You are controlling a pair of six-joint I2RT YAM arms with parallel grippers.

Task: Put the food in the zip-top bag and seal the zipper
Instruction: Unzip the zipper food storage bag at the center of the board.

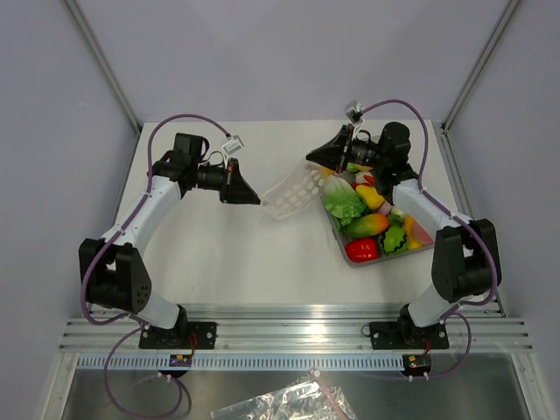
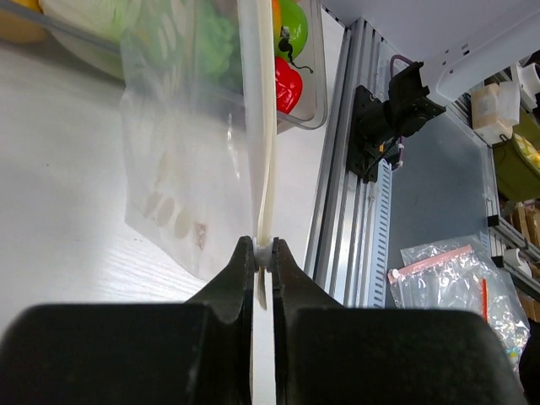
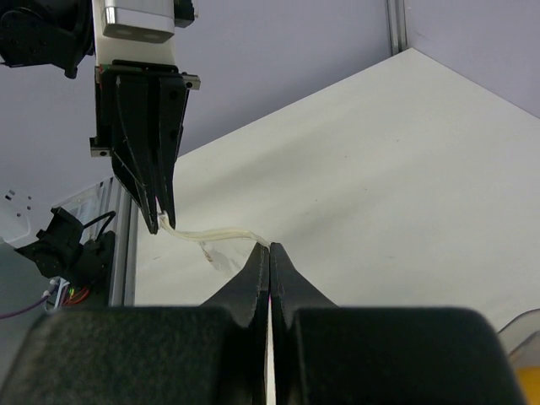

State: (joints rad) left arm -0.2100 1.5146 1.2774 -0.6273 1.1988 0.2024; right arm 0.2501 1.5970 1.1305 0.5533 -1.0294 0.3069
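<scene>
The left gripper [image 2: 263, 250] is closed tight on one end of the narrow whitish press-seal zipper [image 2: 263, 126]. Its fingertips pinch the strip edge-on. From that grip the small clear plastic zip-top bag with faint white dots [image 1: 293, 194] hangs off the table and runs away toward the other arm.

The right gripper [image 3: 268, 251] is clamped on the far end of the same strip. The bag mouth is therefore slung between the two hands, sagging slightly in the middle. Holding both ends like this probably keeps the mouth steady and off the table for loading or sealing. I cannot tell whether the seal is pressed together.

The bag looks empty. The glossy plastic toy food [image 1: 372, 224] lies heaped in the clear plastic tray [image 2: 321, 76], just beyond and below the right gripper.

A crumpled spare clear bag with a pink strip [image 1: 289, 404] lies below the arm bases.

No brand, label or writing can be read.
</scene>
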